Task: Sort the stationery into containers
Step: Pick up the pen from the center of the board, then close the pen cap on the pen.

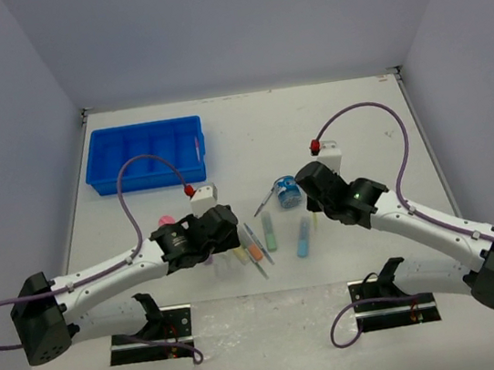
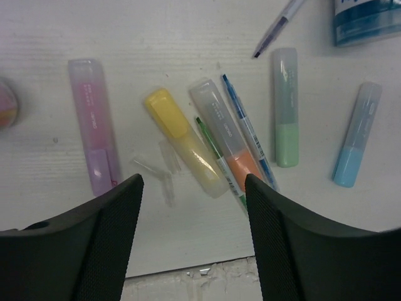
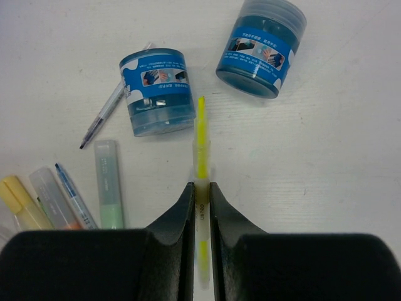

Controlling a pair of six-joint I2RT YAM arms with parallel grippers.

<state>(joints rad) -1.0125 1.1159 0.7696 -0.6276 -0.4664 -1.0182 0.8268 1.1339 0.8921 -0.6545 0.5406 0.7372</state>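
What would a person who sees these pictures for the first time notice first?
Probably the bright blue tray at the far left of the table, and the row of pastel markers lying near its middle. The right pincer is shut on a thin yellow pen near two round blue tubs, while the left pincer hangs open over the markers.

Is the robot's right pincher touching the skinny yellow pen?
Touching. The right wrist view shows it: the right gripper has its jaws shut tight against both sides of the thin yellow pen, with no gap.
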